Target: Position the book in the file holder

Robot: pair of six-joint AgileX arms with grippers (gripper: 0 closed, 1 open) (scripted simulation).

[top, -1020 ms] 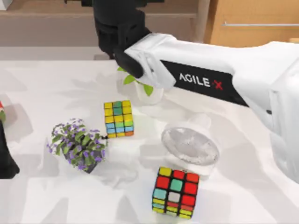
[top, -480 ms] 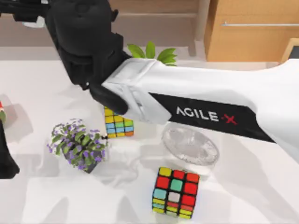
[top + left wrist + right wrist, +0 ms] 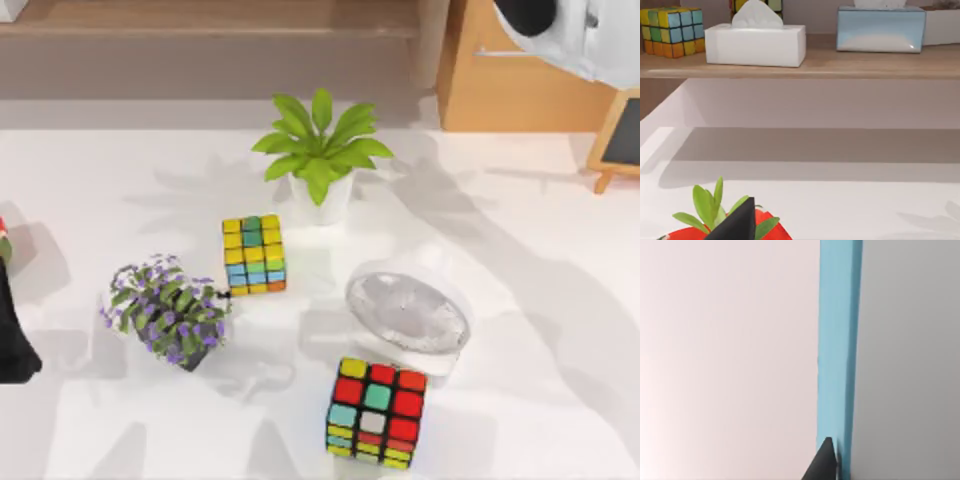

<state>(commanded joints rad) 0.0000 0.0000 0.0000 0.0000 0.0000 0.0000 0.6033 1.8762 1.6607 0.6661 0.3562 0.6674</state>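
A tall light-blue strip (image 3: 839, 340) runs up the right wrist view, between a pale pinkish surface and a grey one. One black fingertip (image 3: 824, 464) of my right gripper rests against its lower end. I cannot tell whether the strip belongs to the book or to the file holder. On the table in the top view, neither the book nor the file holder is in sight. My right arm (image 3: 575, 35) sits at the top right corner of the top view. My left arm (image 3: 12, 345) stays parked at the left edge, and one of its fingertips (image 3: 737, 224) hangs over a red strawberry-like object (image 3: 767, 227).
On the white table (image 3: 520, 260) stand a green potted plant (image 3: 320, 155), a small cube (image 3: 254, 256), a purple flower pot (image 3: 168, 312), a white fan (image 3: 408, 312) and a bigger cube (image 3: 376, 412). A small blackboard (image 3: 620, 140) stands at the right. A shelf (image 3: 805, 62) carries tissue boxes.
My right arm, which stretched across the back of the table towards the left, has swung away to the top right corner. The green plant is now uncovered. The left arm has not moved.
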